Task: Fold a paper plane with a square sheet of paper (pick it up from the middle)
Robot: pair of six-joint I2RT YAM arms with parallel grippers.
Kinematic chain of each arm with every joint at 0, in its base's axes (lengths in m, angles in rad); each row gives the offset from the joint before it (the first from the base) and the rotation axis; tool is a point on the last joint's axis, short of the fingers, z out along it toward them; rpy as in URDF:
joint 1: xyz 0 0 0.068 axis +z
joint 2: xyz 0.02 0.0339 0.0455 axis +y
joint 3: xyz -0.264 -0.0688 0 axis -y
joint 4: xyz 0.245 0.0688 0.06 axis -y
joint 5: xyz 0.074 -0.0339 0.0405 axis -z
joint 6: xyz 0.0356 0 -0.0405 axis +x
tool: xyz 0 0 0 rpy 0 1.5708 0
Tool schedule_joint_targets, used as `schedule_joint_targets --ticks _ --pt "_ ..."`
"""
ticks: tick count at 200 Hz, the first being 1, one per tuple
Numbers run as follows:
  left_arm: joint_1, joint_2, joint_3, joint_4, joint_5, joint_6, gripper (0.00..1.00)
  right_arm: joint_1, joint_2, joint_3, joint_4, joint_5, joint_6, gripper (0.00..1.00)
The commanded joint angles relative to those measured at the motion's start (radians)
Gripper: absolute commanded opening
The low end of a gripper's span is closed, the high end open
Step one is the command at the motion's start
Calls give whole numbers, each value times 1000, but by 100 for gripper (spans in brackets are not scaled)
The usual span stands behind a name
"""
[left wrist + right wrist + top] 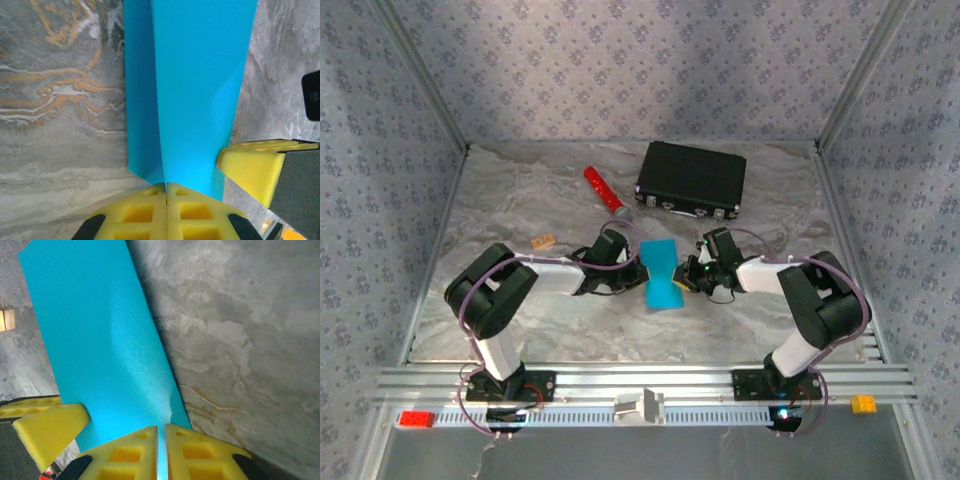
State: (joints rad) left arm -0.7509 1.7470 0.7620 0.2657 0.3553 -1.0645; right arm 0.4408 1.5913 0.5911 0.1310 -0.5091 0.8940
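Rearward, closed black case (690, 180); nearer, folded paper (662, 272).

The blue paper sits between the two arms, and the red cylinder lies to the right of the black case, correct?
No: the top external view shows the red cylinder to the left of the black case. The blue paper part is right.

The paper (663, 275) is bright cyan-blue, the case (691, 180) black, the cylinder (603, 190) red, the table (520, 210) grey marbled, the wall (620, 60) grey-blue floral.
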Motion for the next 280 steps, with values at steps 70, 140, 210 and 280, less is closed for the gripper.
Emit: schedule_joint_targets --ticks 70,140,210,280 --pt "12 -63 -4 -10 66 -24 2 14 -282 -26 -168 145 -174 56" --pt "29 -92 -12 -20 94 -42 3 324 -421 -60 -137 478 -639 69" --pt "32 -91 -12 -18 93 -43 3 627 -368 -155 105 701 -1005 68" --pt "32 -92 -15 -15 94 -45 3 746 -170 -103 212 975 -1095 67"
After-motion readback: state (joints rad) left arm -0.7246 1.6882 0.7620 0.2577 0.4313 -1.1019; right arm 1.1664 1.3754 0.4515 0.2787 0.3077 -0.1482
